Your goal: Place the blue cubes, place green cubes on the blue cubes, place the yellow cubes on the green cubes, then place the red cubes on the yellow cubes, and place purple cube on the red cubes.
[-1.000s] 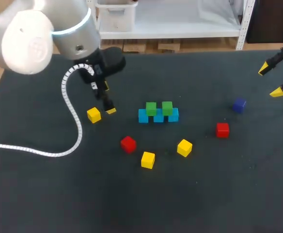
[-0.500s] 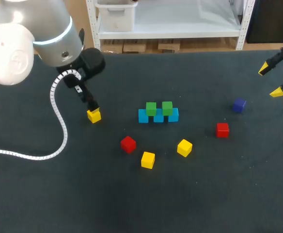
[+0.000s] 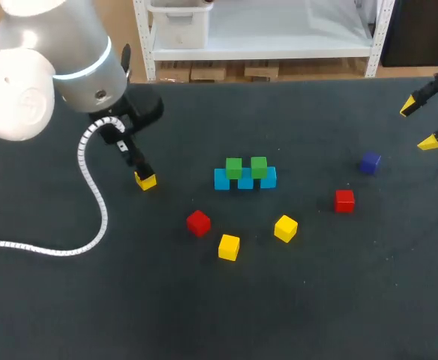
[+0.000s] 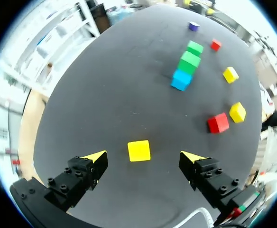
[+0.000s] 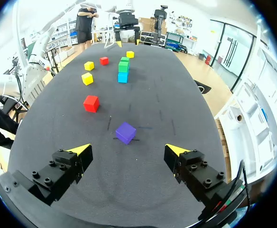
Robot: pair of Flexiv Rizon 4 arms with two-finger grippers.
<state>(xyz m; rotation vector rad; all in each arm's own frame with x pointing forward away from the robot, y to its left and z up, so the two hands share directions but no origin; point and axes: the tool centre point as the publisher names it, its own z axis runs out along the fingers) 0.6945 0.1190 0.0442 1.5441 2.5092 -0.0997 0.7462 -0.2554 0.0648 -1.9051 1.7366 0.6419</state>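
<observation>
- Worktop [image 3: 54, 315]: dark charcoal, matte surface, with loose cubes spread across its middle and right.
- Coiled white cable [image 3: 24, 246]: lies on the worktop's left part and curves up to the left arm.
- Left hand [image 4: 143, 157]: fingers spread wide, low over the worktop. The leftmost yellow cube [image 4: 138, 151] sits below them, touching neither.
- Near red cube [image 3: 198, 223], front yellow cube [image 3: 229, 247]: loose, near each other, in front of the stack.
- Blue cubes [image 3: 245, 181]: three in a slightly gapped row at centre, with two green cubes [image 3: 234, 167] side by side on top.
- Tilted yellow cube [image 3: 285, 228], far red cube [image 3: 344, 200]: loose, right of centre.
- Purple cube [image 3: 369, 162]: on the worktop, ahead of the right hand.
- Right hand [image 5: 128, 151]: fingers wide, holding nothing, at the worktop's right edge.
</observation>
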